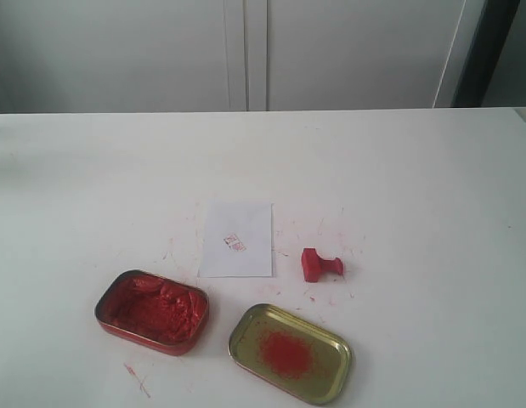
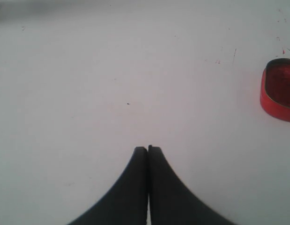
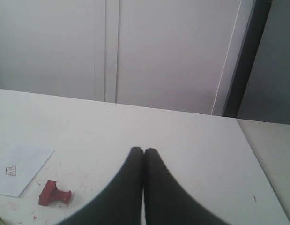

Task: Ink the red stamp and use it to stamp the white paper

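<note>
Small red knob-handled stamp (image 1: 320, 265) tipped on its side beside white paper sheet (image 1: 237, 240), open white tabletop (image 1: 373, 161) toward far edge, left gripper (image 2: 148, 149) and right gripper (image 3: 144, 151) clenched, holding nothing.

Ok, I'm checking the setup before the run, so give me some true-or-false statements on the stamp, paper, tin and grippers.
1. The red stamp lies on its side, right of the white paper in the exterior view. True.
2. The white paper is blank. False: it bears a small red imprint.
3. The right gripper holds the red stamp. False: it is shut on nothing.
4. The left gripper is shut and empty. True.
5. The gold lid lies off the paste tin, beside it. True.
</note>
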Tool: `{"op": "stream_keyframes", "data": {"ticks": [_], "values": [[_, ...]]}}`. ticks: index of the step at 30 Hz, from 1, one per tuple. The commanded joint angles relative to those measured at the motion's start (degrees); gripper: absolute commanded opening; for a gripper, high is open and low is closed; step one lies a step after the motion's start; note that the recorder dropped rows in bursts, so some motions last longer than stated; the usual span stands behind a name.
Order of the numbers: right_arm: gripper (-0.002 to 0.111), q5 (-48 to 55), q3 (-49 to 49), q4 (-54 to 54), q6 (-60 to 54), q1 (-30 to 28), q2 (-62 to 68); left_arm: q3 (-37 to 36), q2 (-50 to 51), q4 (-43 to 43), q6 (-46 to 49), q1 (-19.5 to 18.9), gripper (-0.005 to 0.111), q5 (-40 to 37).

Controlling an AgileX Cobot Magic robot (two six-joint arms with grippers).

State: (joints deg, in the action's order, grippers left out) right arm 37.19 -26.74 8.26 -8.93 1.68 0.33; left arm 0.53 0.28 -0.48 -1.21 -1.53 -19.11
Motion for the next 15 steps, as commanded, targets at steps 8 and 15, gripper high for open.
{"op": "stream_keyframes", "data": {"ticks": [8, 15], "values": [[0.0, -0.45, 0.11, -0.46, 0.2, -0.5, -0.33, -0.53, -0.28, -0.27, -0.05, -0.18, 0.0, -0.38], [0.0, -0.61, 1.05, -0.46, 0.2, -0.5, -0.33, -0.53, -0.28, -0.27, -0.05, -0.18, 0.0, -0.38]]}}
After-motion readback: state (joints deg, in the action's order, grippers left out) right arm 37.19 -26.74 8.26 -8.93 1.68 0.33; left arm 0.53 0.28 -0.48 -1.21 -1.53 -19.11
